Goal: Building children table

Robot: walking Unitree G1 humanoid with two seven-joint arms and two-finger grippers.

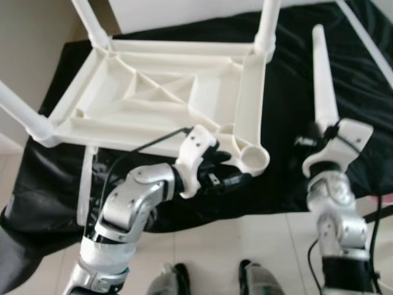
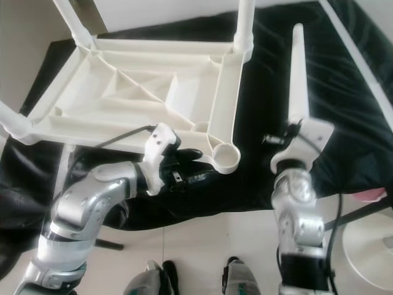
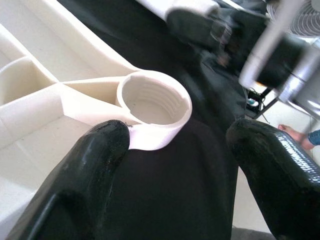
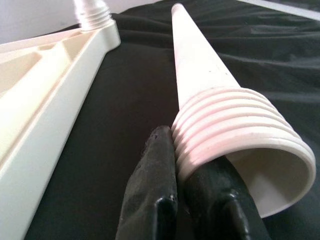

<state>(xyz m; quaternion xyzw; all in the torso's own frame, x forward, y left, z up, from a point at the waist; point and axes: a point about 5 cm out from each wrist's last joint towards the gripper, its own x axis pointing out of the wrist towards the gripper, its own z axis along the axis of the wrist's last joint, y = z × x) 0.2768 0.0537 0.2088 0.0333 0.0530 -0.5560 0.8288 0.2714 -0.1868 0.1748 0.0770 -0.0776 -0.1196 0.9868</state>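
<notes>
- Lying upside down on the black cloth-covered surface point(image 1: 295, 184): the white moulded plastic children's tabletop point(image 1: 166, 92), ribbed underside up so the leg sockets are facing the robot.
- Standing already in three corner sockets: white tapered plastic legs, among them the far-right leg point(image 1: 268, 24).
- Sitting unfilled at the tabletop's near-right corner, close to the cloth's near edge: the round threaded socket point(image 3: 154, 102), likely the one remaining mount.
- Resting spread around that socket: the left claw point(image 1: 230, 172), one black finger point(image 3: 95, 165) touching the socket's wall and the other well apart, probably steadying the corner against turning.
- Pinching the threaded wide end of the loose white tapered plastic leg point(image 1: 323, 74): the right claw point(image 4: 192, 200), fingers clamped over the ribbed rim, one outside and one apparently inside.
- Lying along the cloth just right of the tabletop, narrow tip pointing toward the far edge: that leg, so needing to be tipped threads-down over the socket before screwing.
- Risking cross-threading if brought in tilted.
</notes>
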